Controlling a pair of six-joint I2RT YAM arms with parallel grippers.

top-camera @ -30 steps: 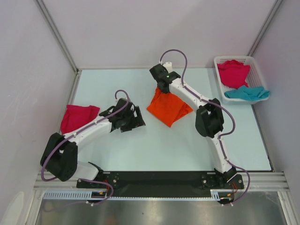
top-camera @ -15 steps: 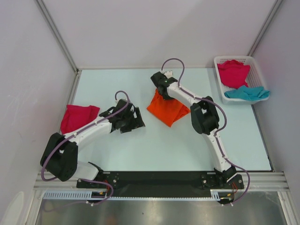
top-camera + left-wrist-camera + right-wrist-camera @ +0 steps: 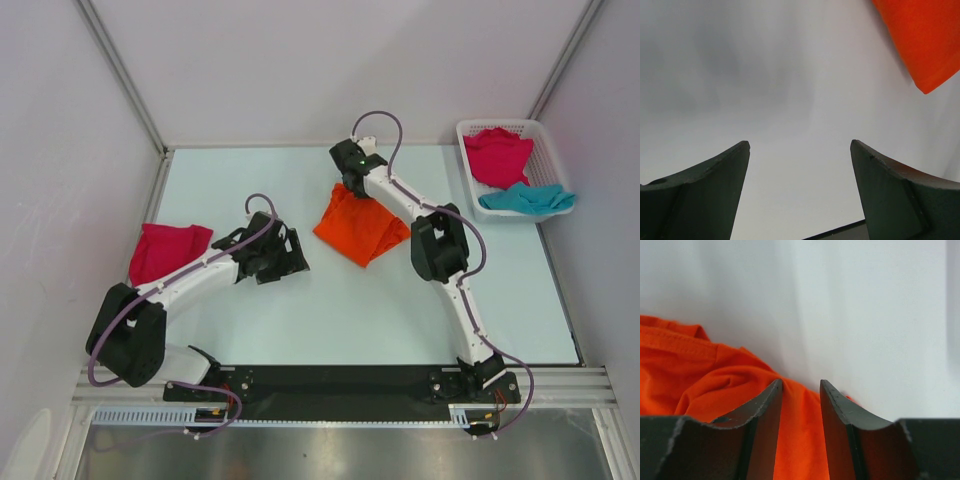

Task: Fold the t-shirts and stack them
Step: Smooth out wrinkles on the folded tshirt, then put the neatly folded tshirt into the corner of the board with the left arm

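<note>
Limp, light orange shirt [image 3: 360,235] at frame centre likely sags and slides easily; right gripper [image 3: 801,386] part open over its upper edge, holding nothing; left gripper [image 3: 799,147] spread wide, empty.

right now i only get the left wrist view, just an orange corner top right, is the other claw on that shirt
Observer: No, the right claw is part open over the orange t-shirt's far edge, not gripping it.
Operator: any other shirts out on the table
Observer: A folded magenta t-shirt lies at the left edge of the table.
Operator: and the rest
Observer: A white basket at the far right corner holds a second magenta t-shirt and a teal t-shirt.
</note>
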